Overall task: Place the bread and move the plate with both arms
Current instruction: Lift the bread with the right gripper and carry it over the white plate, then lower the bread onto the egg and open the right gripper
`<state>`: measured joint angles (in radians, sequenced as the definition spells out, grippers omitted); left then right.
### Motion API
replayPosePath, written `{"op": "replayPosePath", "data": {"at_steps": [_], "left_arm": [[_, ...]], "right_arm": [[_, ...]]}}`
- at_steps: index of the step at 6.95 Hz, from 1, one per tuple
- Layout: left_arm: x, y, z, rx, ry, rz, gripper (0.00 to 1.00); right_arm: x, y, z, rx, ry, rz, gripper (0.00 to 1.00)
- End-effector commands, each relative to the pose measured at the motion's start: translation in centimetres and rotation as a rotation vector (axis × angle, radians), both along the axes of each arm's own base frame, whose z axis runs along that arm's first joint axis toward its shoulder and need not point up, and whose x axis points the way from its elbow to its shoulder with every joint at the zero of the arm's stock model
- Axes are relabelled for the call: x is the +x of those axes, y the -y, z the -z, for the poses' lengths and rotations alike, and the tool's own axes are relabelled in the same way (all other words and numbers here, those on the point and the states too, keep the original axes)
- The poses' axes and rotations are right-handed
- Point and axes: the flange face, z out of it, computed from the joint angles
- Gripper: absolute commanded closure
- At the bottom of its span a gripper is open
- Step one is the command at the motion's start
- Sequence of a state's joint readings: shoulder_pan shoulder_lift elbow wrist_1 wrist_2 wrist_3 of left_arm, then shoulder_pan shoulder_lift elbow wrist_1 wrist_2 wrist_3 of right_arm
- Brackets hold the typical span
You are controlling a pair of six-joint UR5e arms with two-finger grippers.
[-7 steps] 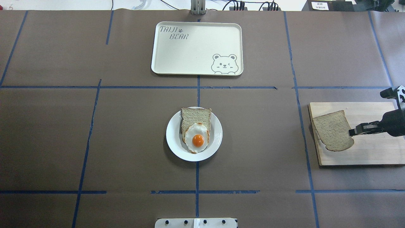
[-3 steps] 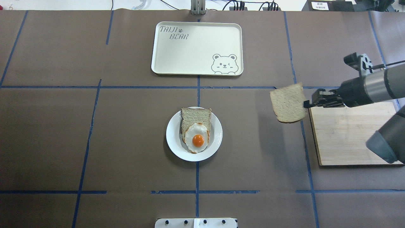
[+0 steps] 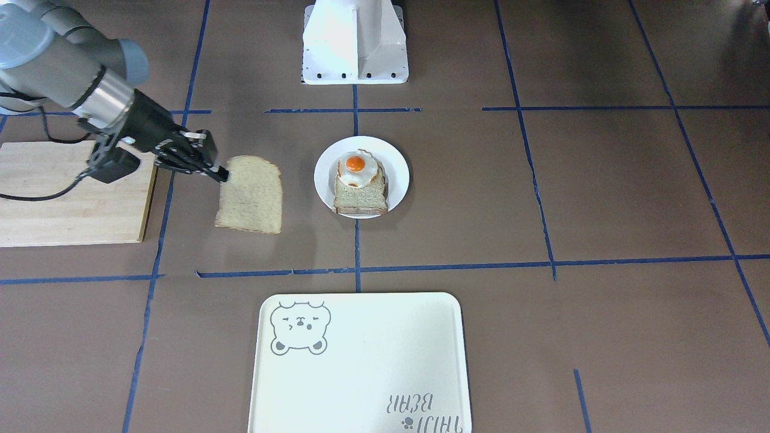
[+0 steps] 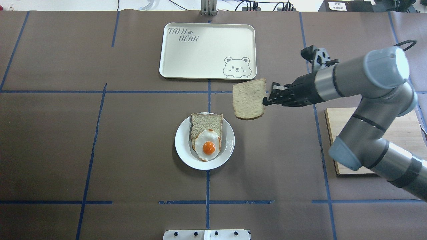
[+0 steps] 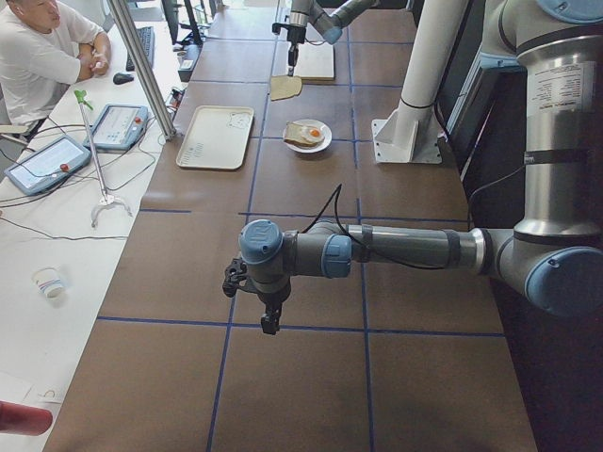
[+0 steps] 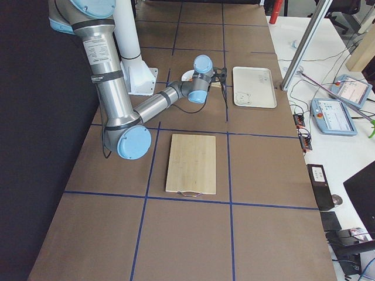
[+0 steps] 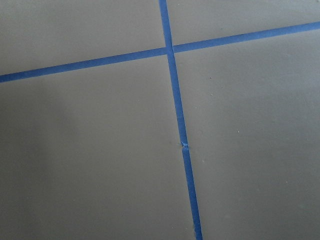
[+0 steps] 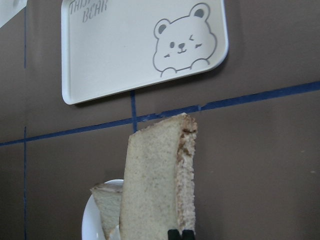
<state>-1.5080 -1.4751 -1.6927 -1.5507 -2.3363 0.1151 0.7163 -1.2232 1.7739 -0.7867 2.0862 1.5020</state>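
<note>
My right gripper [image 4: 266, 100] is shut on the edge of the bread [image 4: 248, 99], a grainy tan slice held in the air, flat side up. It hangs just to the far right of the plate [image 4: 183, 146] in the overhead view, not touching it. In the front view the right gripper [image 3: 221, 175] holds the bread [image 3: 251, 193] left of the plate [image 3: 398, 174]. The plate carries a paler slice [image 4: 206, 122] with a fried egg [image 4: 208, 146]. The right wrist view shows the bread [image 8: 155, 180] above the plate's rim [image 8: 92, 220]. My left gripper [image 5: 269, 325] shows only in the left side view, far from the plate; I cannot tell whether it is open.
A cream tray with a bear drawing [image 4: 206, 50] lies at the far middle of the table. A wooden board [image 3: 72, 192] lies bare at the right end. The white robot base [image 3: 355, 42] stands at the near edge. Blue tape lines cross the brown table.
My right gripper lifted the bread off the wooden board and carried it left, from over the board to just beside the plate. The plate and egg slice have not moved.
</note>
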Motion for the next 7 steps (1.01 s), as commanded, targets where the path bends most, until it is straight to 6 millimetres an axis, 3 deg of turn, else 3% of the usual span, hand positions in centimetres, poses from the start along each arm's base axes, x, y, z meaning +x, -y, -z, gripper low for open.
{"op": "replayPosePath", "data": {"at_steps": [1, 2, 4, 7], "left_arm": [[0.0, 0.0, 0.0, 0.003, 0.000, 0.000, 0.00], [0.0, -0.1, -0.3, -0.003, 0.000, 0.000, 0.00], [0.0, 0.0, -0.3, -0.003, -0.001, 0.000, 0.00], [0.0, 0.0, -0.2, -0.002, 0.000, 0.000, 0.00]], "right_arm": [[-8.7, -4.8, 4.9, 0.010, 0.003, -0.046, 1.00], [-10.7, -6.2, 5.4, 0.019, 0.003, -0.068, 1.00], [-12.2, -7.8, 5.2, 0.019, -0.003, -0.048, 1.00], [-15.0, -9.0, 2.9, 0.025, -0.057, -0.063, 0.94]]}}
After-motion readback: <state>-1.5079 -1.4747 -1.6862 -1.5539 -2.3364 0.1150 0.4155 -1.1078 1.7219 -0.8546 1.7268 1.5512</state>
